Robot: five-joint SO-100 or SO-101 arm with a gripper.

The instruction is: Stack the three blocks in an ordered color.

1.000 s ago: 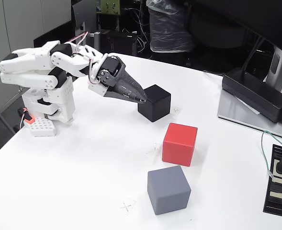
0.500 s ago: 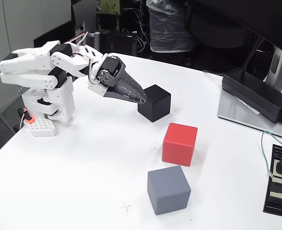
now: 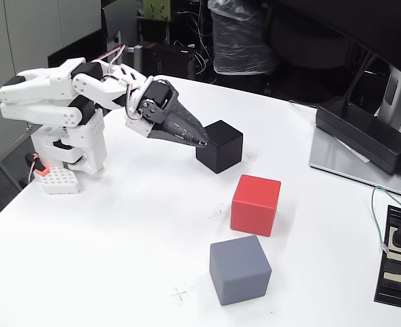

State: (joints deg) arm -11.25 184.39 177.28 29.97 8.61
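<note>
**Gripper tip at the black block, nothing stacked yet**

Fixed view, white table [image 3: 139,238]. The arm [image 3: 57,102] sits at the left, folded low, with the gripper [image 3: 201,141] reaching out to the right and slightly downward. Its dark fingers taper to a point and look pressed together, holding nothing; the tip meets the upper left edge of the black block [image 3: 220,148], though from this angle I cannot be sure it actually touches rather than sitting just in front.

The three blocks lie apart, in a rough line running from the gripper toward the near edge of the table: black one closest to the arm, red block [image 3: 255,204] next, down and right of it, then the grey block [image 3: 240,270] nearest the camera. None rests on another.

Key relation: the black block lies straight along the gripper's long axis, directly beyond the tip. My read is that a grasp needs the fingers parted first and brought to either side of the cube. At the right stand a power brick [image 3: 363,133] and a power strip [image 3: 394,255], well clear.
</note>
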